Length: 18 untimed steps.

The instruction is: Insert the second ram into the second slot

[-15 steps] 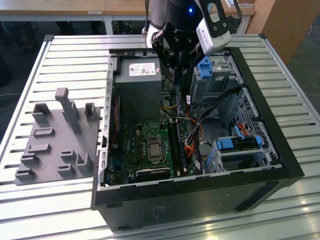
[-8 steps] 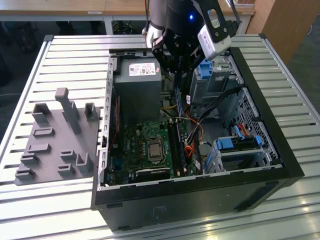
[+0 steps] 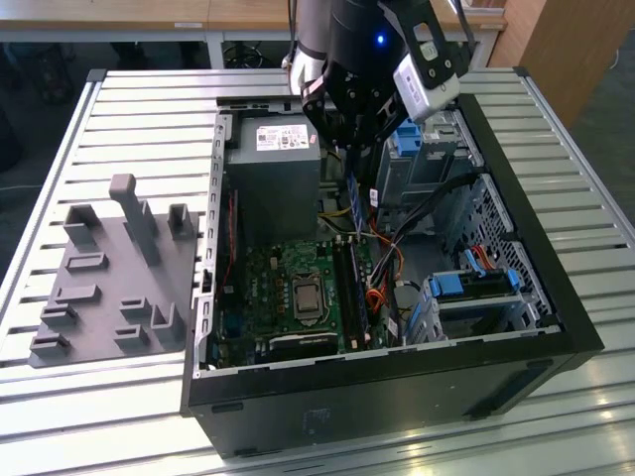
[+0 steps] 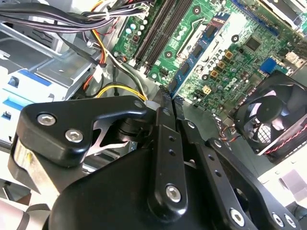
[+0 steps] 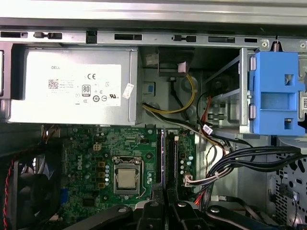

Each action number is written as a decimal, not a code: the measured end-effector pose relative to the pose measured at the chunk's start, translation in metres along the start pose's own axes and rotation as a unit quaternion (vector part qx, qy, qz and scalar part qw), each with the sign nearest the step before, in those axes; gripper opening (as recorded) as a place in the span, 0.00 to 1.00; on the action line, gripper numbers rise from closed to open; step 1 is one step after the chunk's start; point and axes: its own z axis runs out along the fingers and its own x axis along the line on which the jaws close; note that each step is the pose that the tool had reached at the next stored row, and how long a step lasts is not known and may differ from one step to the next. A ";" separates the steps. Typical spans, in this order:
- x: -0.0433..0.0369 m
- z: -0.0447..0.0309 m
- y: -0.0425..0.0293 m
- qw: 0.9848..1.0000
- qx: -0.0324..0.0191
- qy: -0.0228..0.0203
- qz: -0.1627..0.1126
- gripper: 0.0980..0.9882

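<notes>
- Over the open case [image 3: 397,387], under the gripper [image 4: 165,100]: jaws pinched shut on the second ram [image 4: 200,53], held by one end
- Raised above the motherboard [image 5: 96,158], not yet seated; memory slots [image 4: 160,31] lying beneath and beside the held piece, one of them apparently filled already
- Long axis judged parallel to those slots
- Within the case: power supply [image 5: 72,86], fan [image 4: 276,115], blue drive clip [image 5: 276,93]
- Beside it on the desk [image 3: 129,109]: grey holder block [image 3: 109,278]

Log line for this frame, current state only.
gripper: shut on second ram | position: over motherboard ram slots, inside open case | ram: not seated
</notes>
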 end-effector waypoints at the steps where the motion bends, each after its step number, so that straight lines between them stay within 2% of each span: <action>1: 0.0000 0.0004 -0.0001 1.000 0.000 0.000 0.000 0.04; 9: 0.0000 0.0031 -0.0018 1.000 0.000 0.000 -0.002 0.04; 18: 0.0001 0.0107 -0.0027 1.000 0.001 0.001 -0.017 0.04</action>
